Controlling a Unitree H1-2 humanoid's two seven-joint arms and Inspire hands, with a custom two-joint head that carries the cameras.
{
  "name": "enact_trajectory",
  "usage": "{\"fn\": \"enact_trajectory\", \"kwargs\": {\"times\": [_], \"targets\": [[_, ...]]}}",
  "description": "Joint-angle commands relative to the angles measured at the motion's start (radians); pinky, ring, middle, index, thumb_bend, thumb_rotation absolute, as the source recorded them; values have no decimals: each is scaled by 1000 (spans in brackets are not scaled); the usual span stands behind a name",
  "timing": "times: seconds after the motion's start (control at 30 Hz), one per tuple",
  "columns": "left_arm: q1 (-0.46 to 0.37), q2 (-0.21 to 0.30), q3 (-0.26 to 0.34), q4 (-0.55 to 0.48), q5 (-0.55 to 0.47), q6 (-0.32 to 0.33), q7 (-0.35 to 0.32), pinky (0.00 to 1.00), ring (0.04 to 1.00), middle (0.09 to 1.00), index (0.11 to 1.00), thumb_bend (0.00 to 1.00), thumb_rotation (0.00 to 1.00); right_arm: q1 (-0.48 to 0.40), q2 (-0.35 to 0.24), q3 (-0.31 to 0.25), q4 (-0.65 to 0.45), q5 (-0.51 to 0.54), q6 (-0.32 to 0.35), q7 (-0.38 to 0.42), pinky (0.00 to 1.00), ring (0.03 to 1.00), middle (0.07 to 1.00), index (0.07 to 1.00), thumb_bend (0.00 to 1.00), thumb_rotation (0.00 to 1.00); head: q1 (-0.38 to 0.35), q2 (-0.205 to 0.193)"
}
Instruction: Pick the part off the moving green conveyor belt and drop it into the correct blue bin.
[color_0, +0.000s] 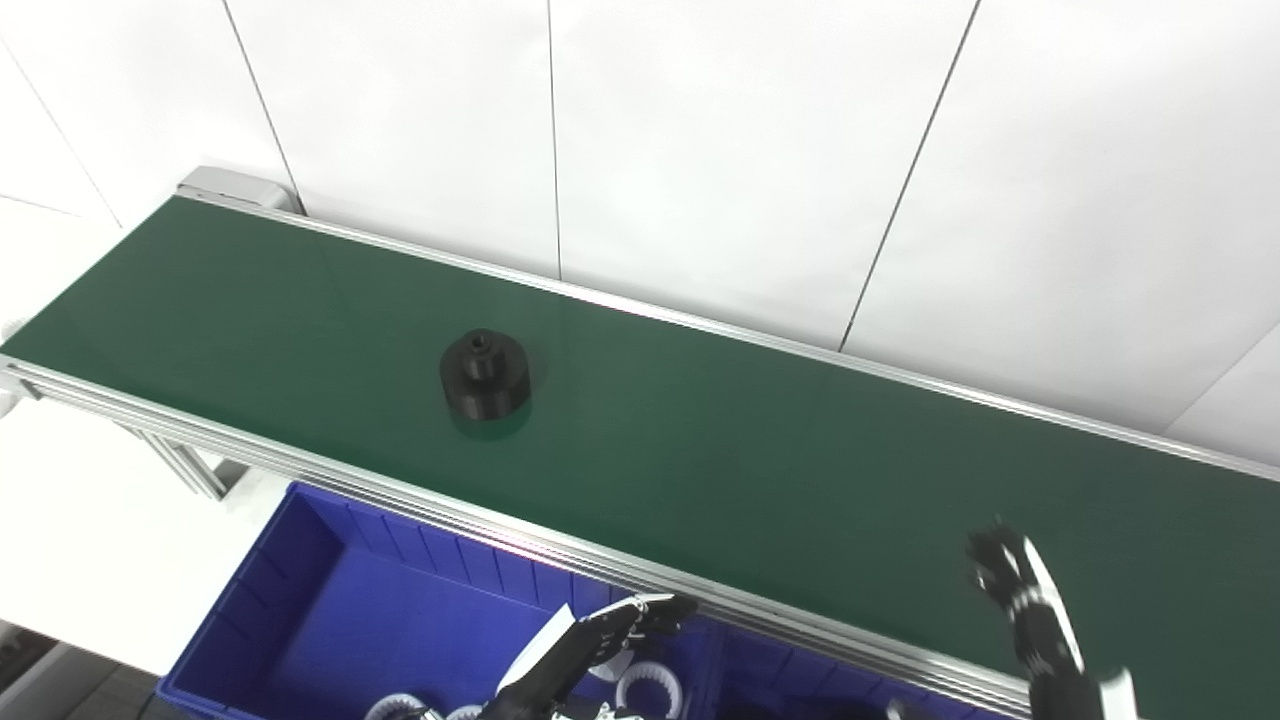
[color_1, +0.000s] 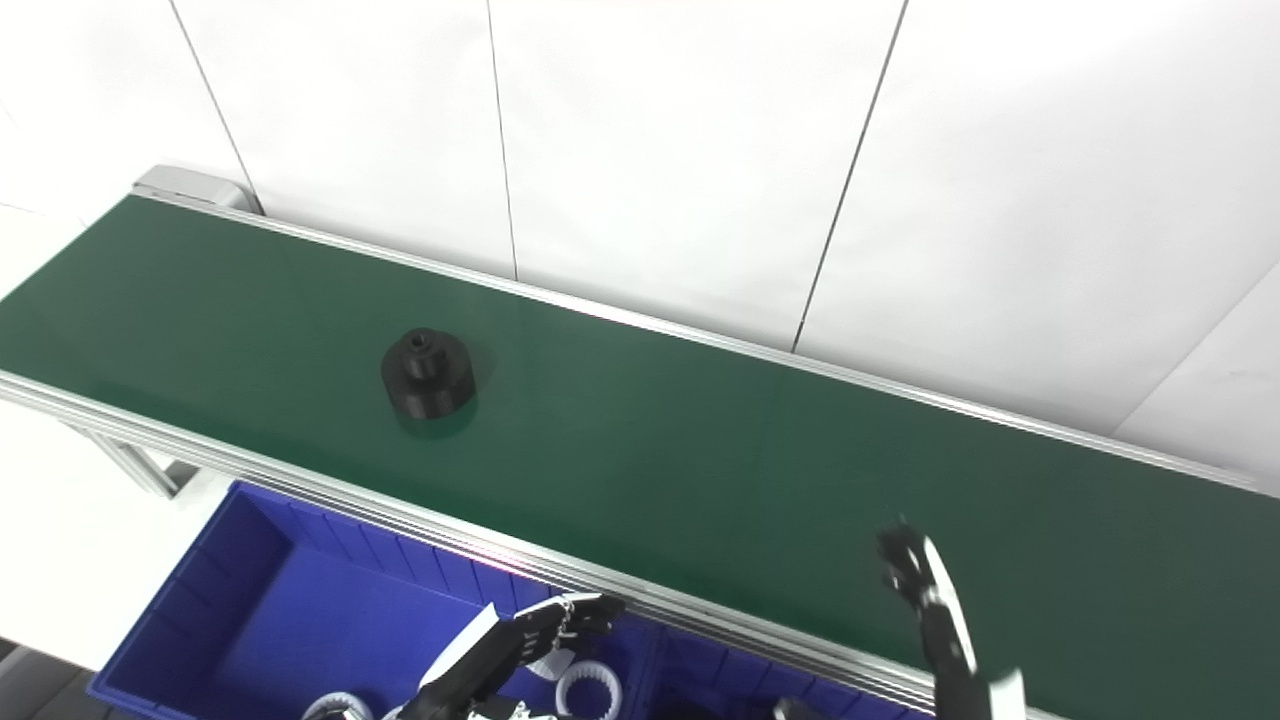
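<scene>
A black round part (color_0: 485, 373) with a raised hub stands on the green conveyor belt (color_0: 700, 440), left of the middle; it also shows in the right eye view (color_1: 428, 372). My left hand (color_0: 610, 635) hovers over the blue bin (color_0: 330, 610) below the belt's near rail, fingers curled loosely and holding nothing. My right hand (color_0: 1025, 600) is raised over the belt's near right part, fingers apart and empty. Both hands are far from the part.
The blue bin holds several white ring-shaped parts (color_0: 648, 690) near its front. A second blue bin (color_0: 800, 690) adjoins on the right. Aluminium rails (color_0: 600, 560) edge the belt. A white panelled wall (color_0: 700, 150) stands behind it.
</scene>
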Motion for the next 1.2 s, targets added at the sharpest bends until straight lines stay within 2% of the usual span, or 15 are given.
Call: {"fn": "enact_trajectory", "kwargs": {"times": [0.0, 0.2, 0.33, 0.47, 0.5, 0.6, 0.63, 0.73, 0.8, 1.07, 1.17], "targets": [[-10, 14, 4, -23, 3, -31, 17, 746, 818, 844, 815, 897, 523, -36, 13, -7, -19, -6, 12, 20, 763, 828, 865, 910, 824, 556, -47, 11], [1, 9, 40, -37, -60, -31, -46, 756, 832, 854, 827, 849, 429, -108, 31, -8, -25, -17, 106, 88, 717, 821, 862, 889, 842, 517, -149, 26], [6, 5, 76, -42, -83, -31, -111, 774, 848, 869, 841, 823, 423, -137, 55, -8, -43, -11, 189, 120, 738, 832, 866, 901, 838, 479, -193, 37], [11, -3, 115, -44, -102, -31, -181, 802, 864, 880, 852, 804, 446, -179, 81, -5, -45, -38, 252, 138, 755, 831, 873, 918, 828, 490, -222, 46], [13, -8, 126, -45, -105, -31, -197, 802, 864, 880, 852, 803, 448, -186, 86, -5, -45, -44, 262, 140, 755, 830, 872, 918, 828, 491, -222, 46], [22, -38, 192, -39, -177, -31, -331, 832, 879, 888, 861, 784, 442, -233, 99, -2, -49, -76, 323, 157, 759, 837, 867, 924, 828, 509, -229, 52], [24, -50, 215, -36, -188, -31, -366, 814, 867, 882, 861, 780, 449, -248, 102, -1, -50, -85, 341, 163, 765, 841, 867, 927, 827, 512, -229, 52], [30, -86, 279, -35, -192, -31, -444, 754, 832, 863, 854, 789, 459, -302, 101, 6, -58, -104, 409, 200, 791, 847, 874, 938, 839, 533, -235, 54], [39, -104, 313, -43, -191, -31, -487, 758, 831, 861, 855, 790, 447, -336, 99, 10, -60, -106, 444, 224, 793, 849, 879, 941, 857, 526, -238, 56], [69, -141, 385, -67, -189, -31, -596, 762, 834, 858, 853, 788, 432, -516, 89, 72, -50, -204, 639, 345, 733, 839, 894, 945, 872, 479, -239, 62], [73, -148, 400, -73, -184, -31, -619, 753, 838, 859, 853, 790, 430, -575, 90, 102, -21, -243, 672, 367, 740, 837, 896, 946, 879, 483, -237, 62]]}}
